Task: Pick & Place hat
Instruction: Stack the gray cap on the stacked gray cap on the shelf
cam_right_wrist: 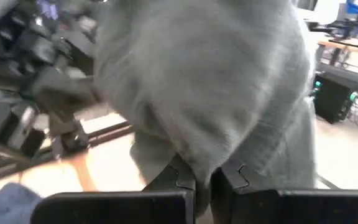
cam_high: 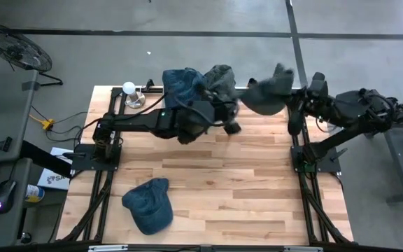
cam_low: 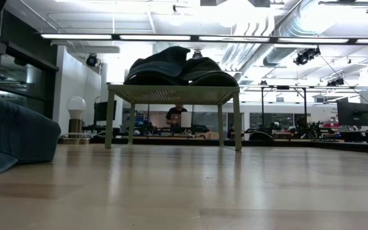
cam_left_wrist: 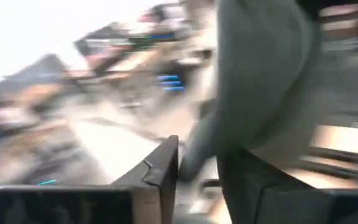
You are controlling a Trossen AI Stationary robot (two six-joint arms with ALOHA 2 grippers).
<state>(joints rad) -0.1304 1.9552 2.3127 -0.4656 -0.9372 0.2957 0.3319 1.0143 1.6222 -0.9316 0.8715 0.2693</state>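
Near the table's far edge, the right gripper [cam_high: 290, 98] is clamped shut on a floppy grey fabric hat [cam_high: 266, 92], which hangs from its fingers above the far right part of the pale wooden slatted table [cam_high: 243, 189]. In the right wrist view the grey cloth [cam_right_wrist: 210, 93] fills most of the picture, pinched between the two dark fingers [cam_right_wrist: 179, 180].

The left gripper [cam_high: 229, 117] sits just beside the hat, over the far middle of the table, and its fingers [cam_left_wrist: 160, 171] stand slightly apart with the grey cloth [cam_left_wrist: 260, 74] just past them (whether they touch it cannot be told).

A small green-framed stand [cam_low: 174, 96] at the far edge carries a pile of dark blue and dark grey caps [cam_low: 174, 67]. A further blue denim cap [cam_high: 149, 204] lies flat on the near left part of the table, well apart from both arms. A white ball-shaped lamp [cam_high: 129, 89] stands at the far left corner.
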